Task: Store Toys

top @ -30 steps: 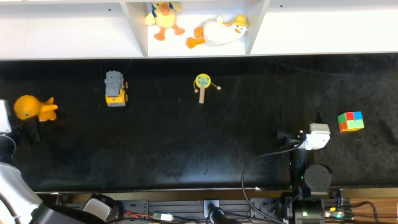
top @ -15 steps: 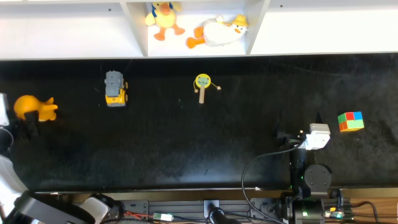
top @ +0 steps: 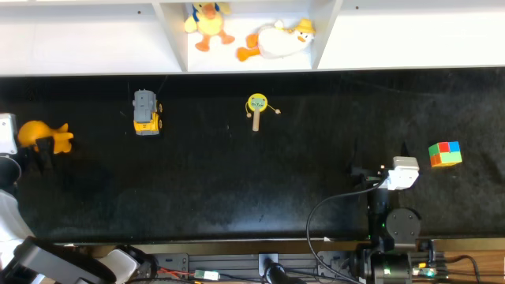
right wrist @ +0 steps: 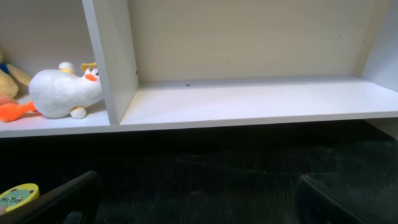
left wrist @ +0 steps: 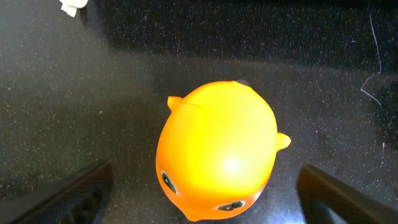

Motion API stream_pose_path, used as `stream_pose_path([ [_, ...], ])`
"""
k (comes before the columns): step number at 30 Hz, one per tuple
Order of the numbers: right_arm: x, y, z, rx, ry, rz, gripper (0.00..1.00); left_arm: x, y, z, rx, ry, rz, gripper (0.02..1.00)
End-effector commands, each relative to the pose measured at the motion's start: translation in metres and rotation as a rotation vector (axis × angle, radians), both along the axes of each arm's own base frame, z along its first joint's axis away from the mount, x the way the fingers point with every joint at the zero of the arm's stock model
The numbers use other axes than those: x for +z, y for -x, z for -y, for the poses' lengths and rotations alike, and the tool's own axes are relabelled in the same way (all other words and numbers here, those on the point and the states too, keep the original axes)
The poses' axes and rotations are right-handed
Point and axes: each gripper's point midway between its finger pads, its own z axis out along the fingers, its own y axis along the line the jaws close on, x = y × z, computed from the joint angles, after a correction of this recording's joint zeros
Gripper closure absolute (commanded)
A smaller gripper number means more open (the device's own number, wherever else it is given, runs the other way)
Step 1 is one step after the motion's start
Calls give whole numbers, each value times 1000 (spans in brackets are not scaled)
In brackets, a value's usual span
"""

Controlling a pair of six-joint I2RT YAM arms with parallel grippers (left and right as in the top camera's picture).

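You're at the pickup: left tool [left wrist: 202, 193], spread apart, is around the orange toy [left wrist: 217, 149] at the worktop's [top: 237, 181] left edge; now clamp.

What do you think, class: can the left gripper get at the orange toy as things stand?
Probably yes: the left gripper is open around the orange toy, with nothing between them.
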Motion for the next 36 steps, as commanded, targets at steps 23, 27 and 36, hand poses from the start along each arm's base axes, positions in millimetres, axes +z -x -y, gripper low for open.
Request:
stream_pose_path([
  [23,-3,0,-1,3,-5,3,5,21,-28,5,-48,30,120,980],
  [27,-3,0,-1,3,-5,4,7,37,-34,6,-30,26,172,980],
  [36,-3,0,-1,3,-5,3,3,81,-37,10,56,42,291,980],
])
